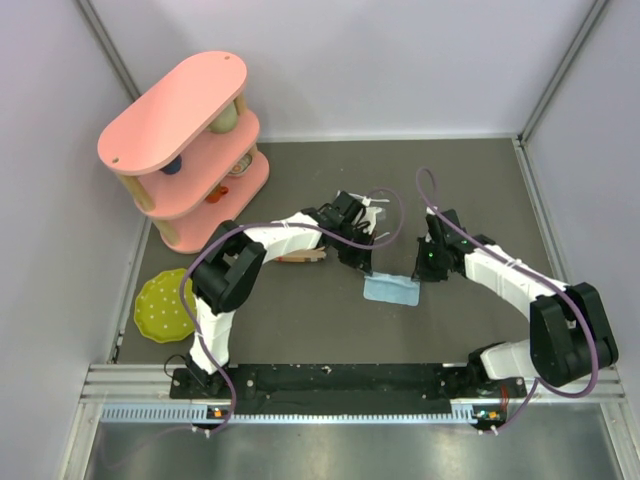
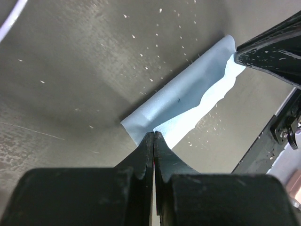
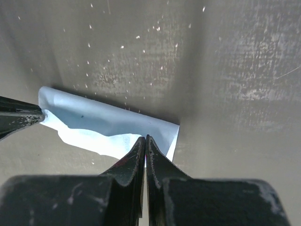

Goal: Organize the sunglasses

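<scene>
A light blue cloth lies on the dark mat in the middle. My left gripper is shut on its back left corner; in the left wrist view the jaws pinch the cloth, whose held edge is lifted and curled. My right gripper is shut on the back right corner, seen in the right wrist view with the cloth stretched between the two grippers. Thin white parts that look like the sunglasses show just behind the left wrist, mostly hidden.
A brown case lies partly under the left forearm. A pink three-tier shelf with small items stands at the back left. A yellow-green dotted plate sits at the front left. Grey walls enclose the mat.
</scene>
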You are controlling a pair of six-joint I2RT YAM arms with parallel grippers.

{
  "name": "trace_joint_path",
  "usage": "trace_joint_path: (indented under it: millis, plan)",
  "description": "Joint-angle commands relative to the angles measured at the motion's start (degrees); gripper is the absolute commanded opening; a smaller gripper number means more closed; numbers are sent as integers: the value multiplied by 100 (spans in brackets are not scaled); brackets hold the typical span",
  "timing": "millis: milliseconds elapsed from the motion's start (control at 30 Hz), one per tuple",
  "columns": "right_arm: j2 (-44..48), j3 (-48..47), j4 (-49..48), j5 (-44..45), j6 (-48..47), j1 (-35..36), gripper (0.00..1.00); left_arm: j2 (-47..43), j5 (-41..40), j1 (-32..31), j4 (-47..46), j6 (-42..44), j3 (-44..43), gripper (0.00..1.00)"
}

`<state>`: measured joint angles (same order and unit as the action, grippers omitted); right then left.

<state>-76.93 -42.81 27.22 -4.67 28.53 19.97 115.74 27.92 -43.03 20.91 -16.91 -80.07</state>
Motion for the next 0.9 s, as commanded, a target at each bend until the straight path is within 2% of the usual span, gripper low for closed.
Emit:
trace_joint_path:
  millis: [0,533,867]
  plan:
    - [187,123,46,-166,3,-28,0,-342,327,-22,-139,100,123,0]
    - [73,159,169,-280,38,-37,0,-280,512,-92,-139,144,317,0]
    - [-15,141,187,-34,12,-37,0,-131,574,-127,-113,153,282,0]
